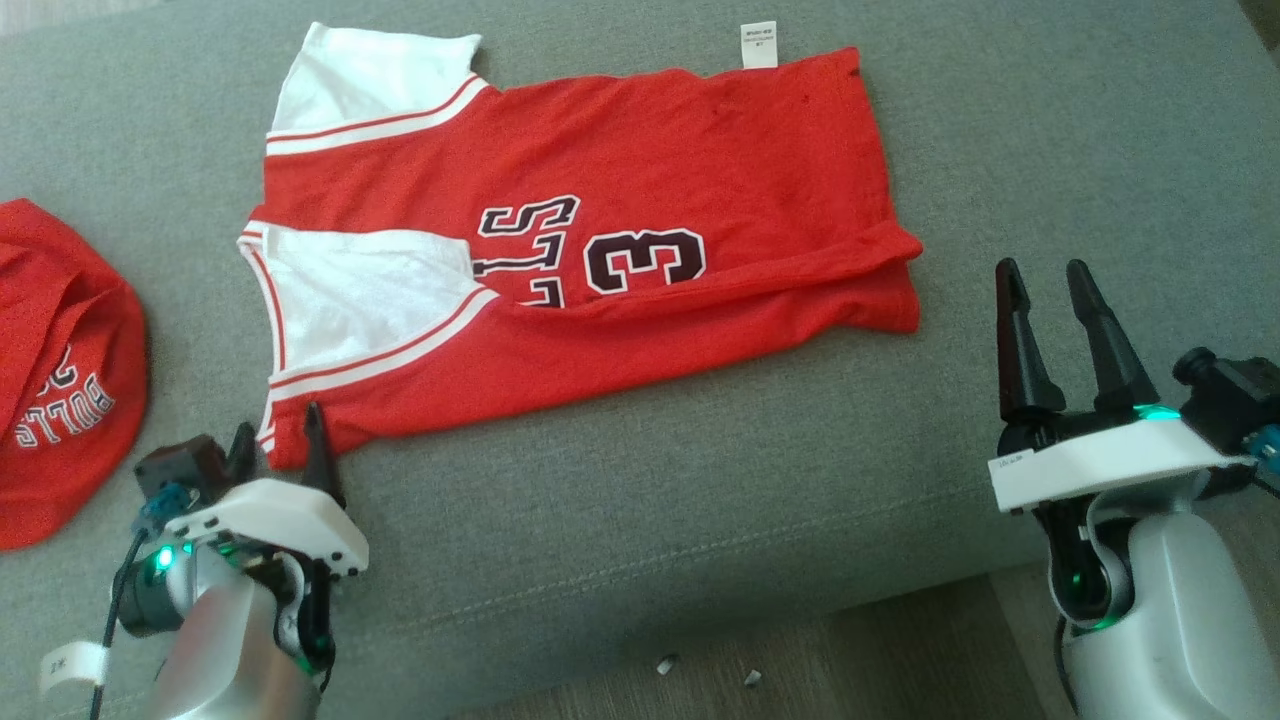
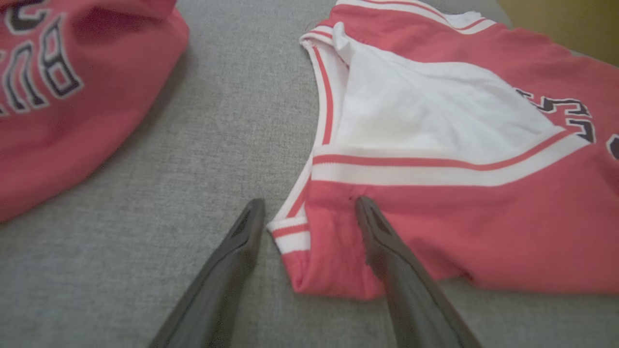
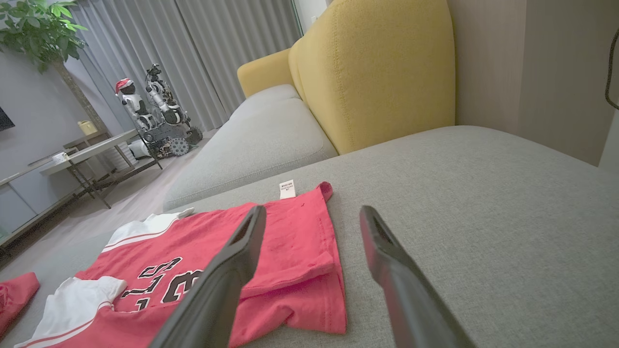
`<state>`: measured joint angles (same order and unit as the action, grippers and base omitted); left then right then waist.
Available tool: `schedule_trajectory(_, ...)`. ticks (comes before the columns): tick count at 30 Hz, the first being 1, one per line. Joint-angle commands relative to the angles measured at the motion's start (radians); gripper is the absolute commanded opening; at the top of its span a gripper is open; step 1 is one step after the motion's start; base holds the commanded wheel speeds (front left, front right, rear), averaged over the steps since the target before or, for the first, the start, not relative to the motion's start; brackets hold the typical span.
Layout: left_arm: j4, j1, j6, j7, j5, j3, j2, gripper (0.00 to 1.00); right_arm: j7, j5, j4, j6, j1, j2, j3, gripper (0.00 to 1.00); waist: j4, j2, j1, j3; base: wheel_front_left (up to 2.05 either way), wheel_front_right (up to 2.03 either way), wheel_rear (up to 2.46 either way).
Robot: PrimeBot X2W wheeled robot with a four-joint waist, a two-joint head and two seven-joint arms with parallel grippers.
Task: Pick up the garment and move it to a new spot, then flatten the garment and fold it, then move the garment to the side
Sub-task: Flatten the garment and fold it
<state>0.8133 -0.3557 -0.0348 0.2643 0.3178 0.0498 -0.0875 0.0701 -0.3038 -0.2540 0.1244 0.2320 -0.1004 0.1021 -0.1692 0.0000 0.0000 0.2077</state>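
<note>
The garment (image 1: 620, 250) is a red jersey with white sleeves and dark lettering, lying flat on the grey cushion (image 1: 700, 480) with its near long edge folded over. My left gripper (image 1: 282, 432) stands open at the jersey's near left corner. In the left wrist view its right finger (image 2: 387, 241) lies over the red shoulder fabric (image 2: 435, 232) and the left finger rests on bare cushion, the corner between them. My right gripper (image 1: 1045, 275) is open, hovering to the right of the jersey's hem (image 3: 309, 270) and apart from it.
A second red garment (image 1: 60, 370) with "BULLS" lettering lies at the cushion's left end. The cushion's front edge and a strip of floor (image 1: 800, 660) run below. A yellow backrest (image 3: 377, 72), a side table and another robot (image 3: 154, 106) stand beyond.
</note>
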Motion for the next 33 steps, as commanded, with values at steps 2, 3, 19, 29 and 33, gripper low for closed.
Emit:
schedule_trajectory(2,0.019,-0.022,0.01,-0.007,-0.002,-0.02,-0.021,1.0,0.006,0.001,0.032,0.006,0.027,0.008,0.02,1.0,0.0,0.0,0.0,0.0,0.0,0.0,0.0)
schedule_trajectory(3,0.032,-0.027,0.018,-0.01,-0.002,-0.014,-0.02,0.45,0.002,0.002,0.028,0.006,0.026,0.009,0.016,1.0,0.0,0.0,0.0,-0.001,0.0,0.0,0.0)
schedule_trajectory(19,-0.318,0.016,0.053,-0.003,-0.082,-0.006,-0.005,0.0,-0.189,-0.214,-0.3,0.006,0.163,0.05,-0.125,1.0,0.097,0.0,0.0,0.024,0.0,0.0,0.0)
schedule_trajectory(29,-0.401,0.03,0.07,-0.003,-0.112,0.003,0.01,0.0,-0.17,-0.241,-0.562,0.006,0.31,0.05,-0.14,1.0,0.137,0.0,0.0,0.054,0.0,0.0,0.0)
schedule_trajectory(33,-0.409,0.029,0.074,-0.003,-0.119,0.004,0.014,0.0,-0.159,-0.227,-0.655,0.006,0.359,0.05,-0.145,1.0,0.145,0.0,0.0,0.062,0.0,0.0,0.0)
